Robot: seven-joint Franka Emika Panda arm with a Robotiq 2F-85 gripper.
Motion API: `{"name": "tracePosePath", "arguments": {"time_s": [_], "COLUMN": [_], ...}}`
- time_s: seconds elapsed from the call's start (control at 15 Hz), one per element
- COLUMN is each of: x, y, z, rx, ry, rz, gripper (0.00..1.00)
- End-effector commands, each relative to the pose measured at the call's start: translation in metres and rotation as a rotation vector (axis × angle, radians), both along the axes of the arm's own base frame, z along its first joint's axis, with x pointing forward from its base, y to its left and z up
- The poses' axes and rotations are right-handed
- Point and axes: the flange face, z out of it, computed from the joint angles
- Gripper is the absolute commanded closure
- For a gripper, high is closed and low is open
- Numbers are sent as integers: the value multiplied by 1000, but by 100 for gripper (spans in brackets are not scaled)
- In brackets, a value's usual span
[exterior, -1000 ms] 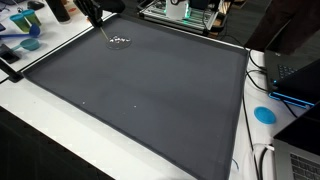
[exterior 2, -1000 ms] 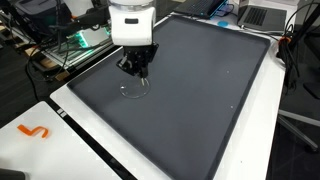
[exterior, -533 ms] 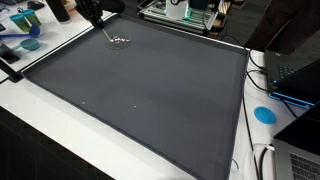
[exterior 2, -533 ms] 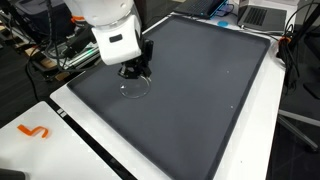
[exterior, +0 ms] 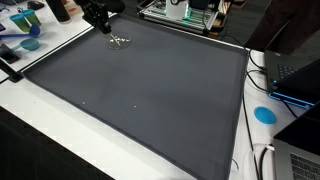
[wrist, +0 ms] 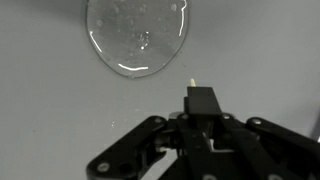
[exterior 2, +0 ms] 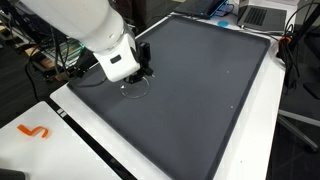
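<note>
Grey mat point(wrist: 50, 100) bears clear dish point(wrist: 138, 38); closed claw point(wrist: 200, 97) just beside.

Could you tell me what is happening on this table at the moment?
A robot arm is working at one edge of a dark grey mat, with its gripper low over the mat. In the wrist view the jaws look closed together, and a small pale tip at their end is too small to identify. Just ahead of the gripper a clear round thing lies flat on the mat. The gripper is close to it, not touching.
</note>
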Motion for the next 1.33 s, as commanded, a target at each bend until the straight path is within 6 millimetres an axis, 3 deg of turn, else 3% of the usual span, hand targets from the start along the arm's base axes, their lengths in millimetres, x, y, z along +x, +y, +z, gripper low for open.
{"name": "tracePosePath", "arguments": {"time_s": [0.0,0.73,1.27], "x": [-5,-6,1], "y": [-8,-8,0], "z": [-14,-44,-43], "rx": [86,170,178], "ry": [-26,-55,-88], "rz": [23,7,-11], "gripper": [96,96,96]}}
